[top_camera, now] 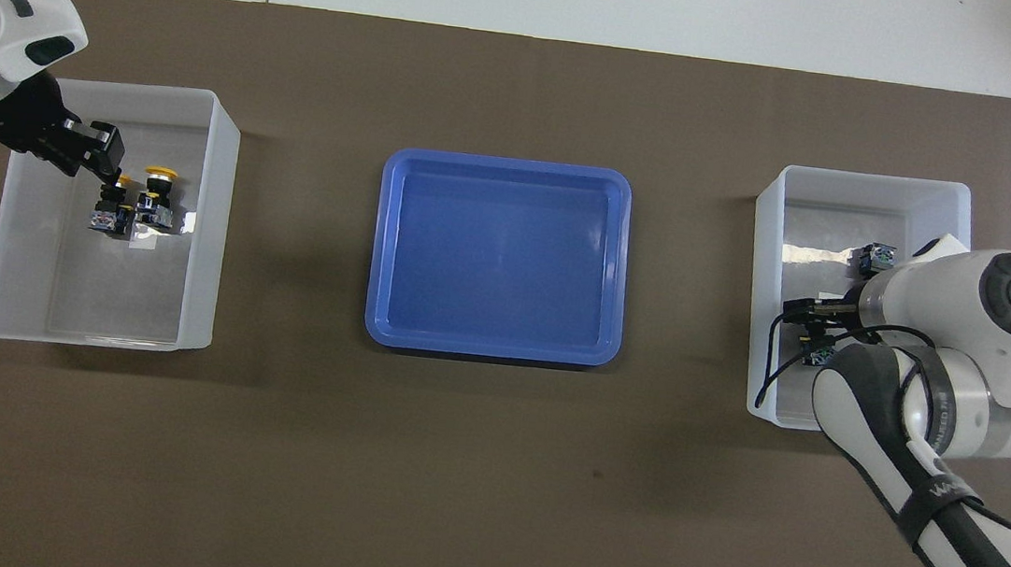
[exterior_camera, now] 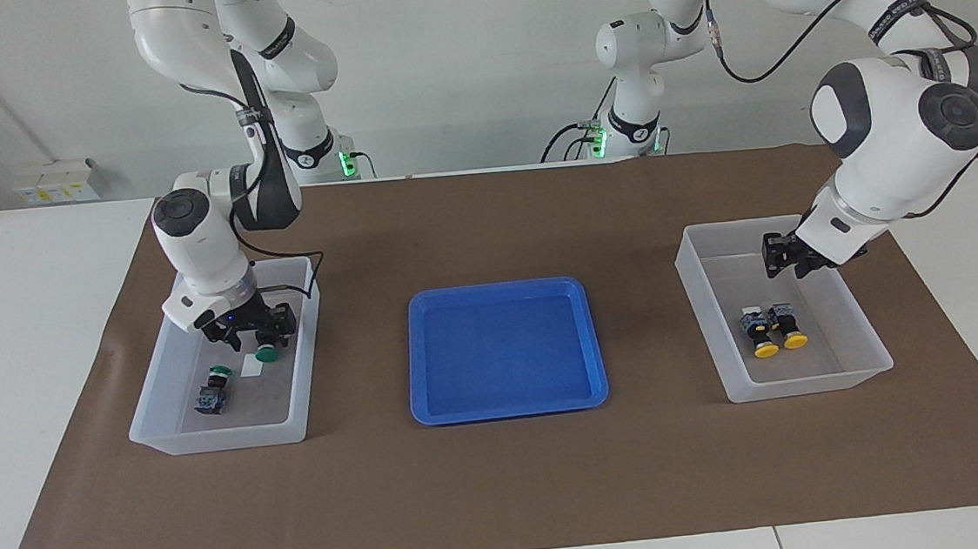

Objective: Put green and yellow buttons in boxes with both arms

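Two translucent white plastic bins, four mushroom-cap push-buttons.
I find the right gripper (exterior_camera: 251, 338) in one bin (exterior_camera: 154, 397), fingers parted, second green button (exterior_camera: 266, 353) partly hidden beneath; left gripper (exterior_camera: 783, 262) fingers unreadable, over paired yellow buttons (exterior_camera: 773, 329).

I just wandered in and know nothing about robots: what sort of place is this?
Probably a robotics lab or test bench. Two white robot arms stand at a table covered by a brown mat, with a blue tray between two plastic boxes holding small green and yellow push buttons.
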